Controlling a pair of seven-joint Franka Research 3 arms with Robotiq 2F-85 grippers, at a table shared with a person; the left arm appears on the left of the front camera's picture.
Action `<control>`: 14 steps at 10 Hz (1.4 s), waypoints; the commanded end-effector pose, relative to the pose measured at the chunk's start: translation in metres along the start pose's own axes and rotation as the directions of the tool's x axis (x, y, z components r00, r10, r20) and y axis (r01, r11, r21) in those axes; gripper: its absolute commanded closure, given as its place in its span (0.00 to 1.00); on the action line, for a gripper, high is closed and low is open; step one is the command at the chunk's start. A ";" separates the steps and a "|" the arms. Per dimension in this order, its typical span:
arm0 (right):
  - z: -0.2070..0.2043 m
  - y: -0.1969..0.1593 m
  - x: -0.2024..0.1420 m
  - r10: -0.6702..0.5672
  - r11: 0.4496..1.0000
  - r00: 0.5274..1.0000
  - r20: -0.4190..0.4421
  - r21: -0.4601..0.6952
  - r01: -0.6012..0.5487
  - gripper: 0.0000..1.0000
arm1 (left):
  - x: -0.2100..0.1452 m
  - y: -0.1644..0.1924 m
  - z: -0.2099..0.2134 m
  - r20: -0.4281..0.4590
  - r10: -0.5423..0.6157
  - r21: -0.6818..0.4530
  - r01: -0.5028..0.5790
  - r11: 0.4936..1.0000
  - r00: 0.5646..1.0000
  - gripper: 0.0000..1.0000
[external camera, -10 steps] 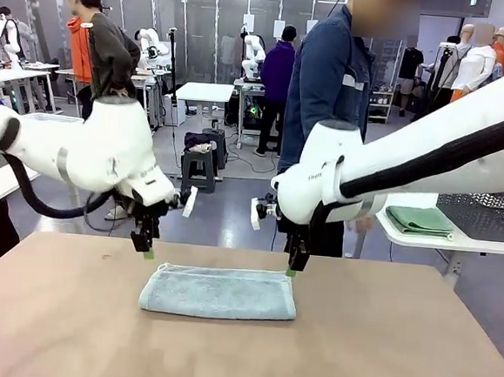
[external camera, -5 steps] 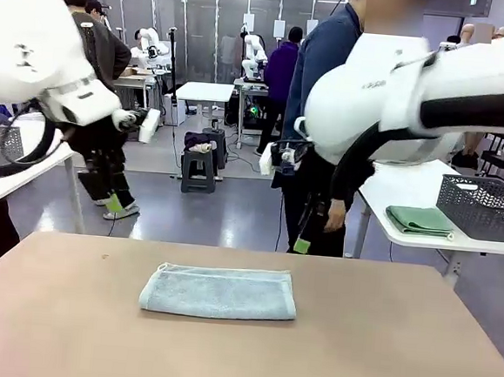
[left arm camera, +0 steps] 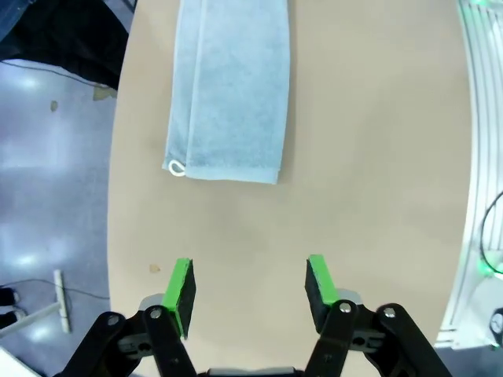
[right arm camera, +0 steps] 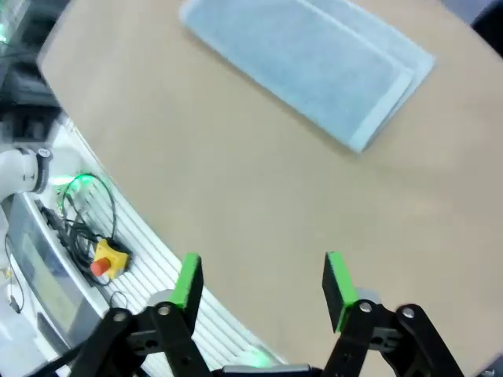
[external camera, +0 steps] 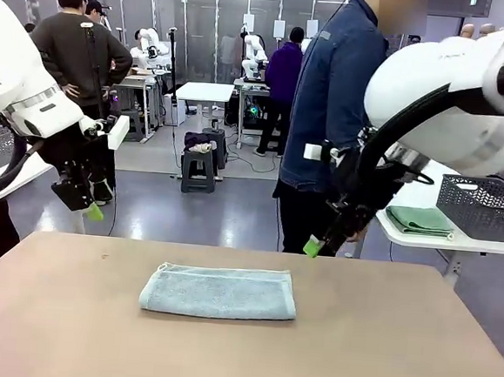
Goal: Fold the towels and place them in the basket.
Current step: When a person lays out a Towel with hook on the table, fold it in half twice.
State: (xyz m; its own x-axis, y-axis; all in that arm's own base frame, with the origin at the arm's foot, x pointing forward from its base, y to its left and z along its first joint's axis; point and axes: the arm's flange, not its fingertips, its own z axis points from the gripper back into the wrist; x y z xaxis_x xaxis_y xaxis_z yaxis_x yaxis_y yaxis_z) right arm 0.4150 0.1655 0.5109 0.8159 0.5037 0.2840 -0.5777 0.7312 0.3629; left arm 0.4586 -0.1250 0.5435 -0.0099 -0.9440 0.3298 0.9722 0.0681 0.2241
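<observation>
Towel position, front view: the light blue towel (external camera: 218,292) lies folded in a long strip at the middle of the table (external camera: 396,357). The left gripper (external camera: 93,213) and right gripper (external camera: 313,245) hang above the far edge, one on either side of it. The green towel (external camera: 420,221) lies folded on a side table beside the basket (external camera: 482,207), not in it.

Left wrist view: jaws spread, empty. The strip's short end with its corner loop (left arm camera: 176,167) lies ahead. In my judgement, the next fold should pinch all layers near the corners.

Right wrist view: jaws spread, empty, and the layered edges are visible. I recommend laying one short end squarely on the other.
</observation>
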 end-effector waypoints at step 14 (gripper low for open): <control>-0.017 -0.062 -0.025 -0.399 0.916 0.851 0.343 0.187 0.354 0.24 | -0.139 0.054 -0.051 0.569 0.104 -0.151 -0.021 0.988 0.815 0.28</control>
State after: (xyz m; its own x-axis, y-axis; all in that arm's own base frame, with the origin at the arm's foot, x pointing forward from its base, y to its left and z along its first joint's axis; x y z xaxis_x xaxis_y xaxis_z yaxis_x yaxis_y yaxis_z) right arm 0.4317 0.1151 0.4652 0.9064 -0.0155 0.4220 -0.2678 0.7517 0.6027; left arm 0.5165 -0.0098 0.4648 -0.0080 -0.6116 0.7912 0.9947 0.0765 0.0692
